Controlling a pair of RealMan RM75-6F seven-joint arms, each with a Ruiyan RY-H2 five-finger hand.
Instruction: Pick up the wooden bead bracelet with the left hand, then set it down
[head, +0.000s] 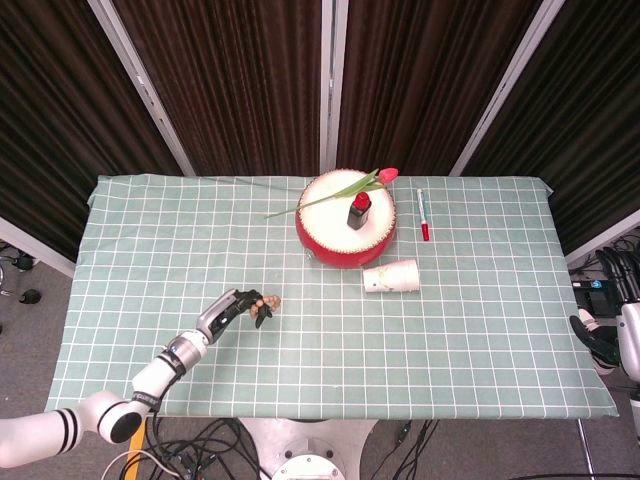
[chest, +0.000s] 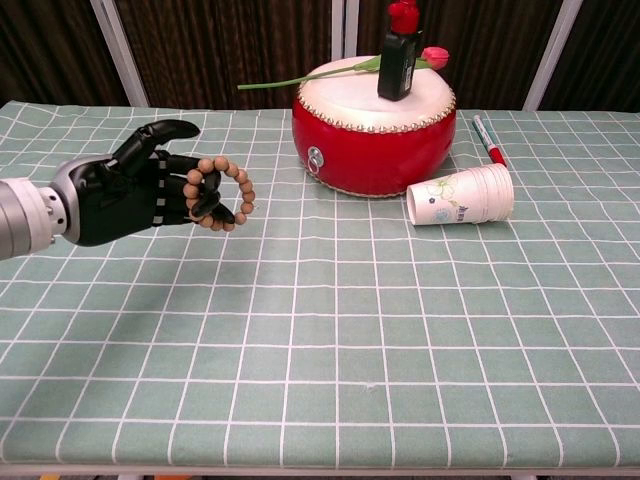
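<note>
The wooden bead bracelet (chest: 226, 194) is a ring of tan beads that hangs on the fingers of my dark left hand (chest: 135, 192), just above the green checked cloth at the table's left front. The thumb sticks up, away from the beads, while the other fingers curl through the ring. From the head view the bracelet (head: 267, 300) shows at the tip of the left hand (head: 236, 309). My right hand (head: 596, 341) hangs off the table's right edge, dark and small; how its fingers lie is unclear.
A red drum (chest: 373, 125) stands at the back centre, with a black red-capped bottle (chest: 396, 55) and a tulip (chest: 340, 70) on it. A paper cup (chest: 462, 196) lies on its side to the drum's right. A red pen (chest: 489, 140) lies beyond it.
</note>
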